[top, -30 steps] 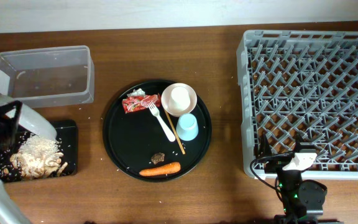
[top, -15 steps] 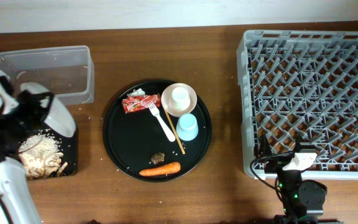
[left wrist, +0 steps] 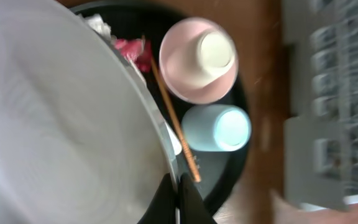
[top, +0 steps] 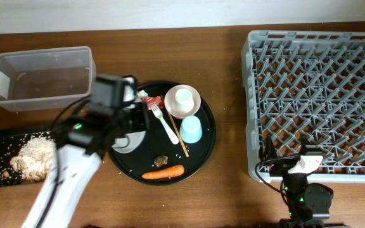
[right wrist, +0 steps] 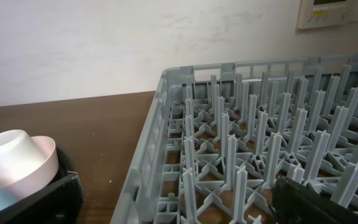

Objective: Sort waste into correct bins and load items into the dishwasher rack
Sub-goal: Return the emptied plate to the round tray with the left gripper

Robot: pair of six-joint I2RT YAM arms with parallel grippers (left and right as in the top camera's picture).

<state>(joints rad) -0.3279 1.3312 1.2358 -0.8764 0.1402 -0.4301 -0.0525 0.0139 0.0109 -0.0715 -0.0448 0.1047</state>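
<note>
The bowl (left wrist: pixel 180 68) is pink, the cup (top: pixel 191 130) light blue, the carrot (top: pixel 163 171) orange, the rack (top: pixel 315 95) grey.
</note>
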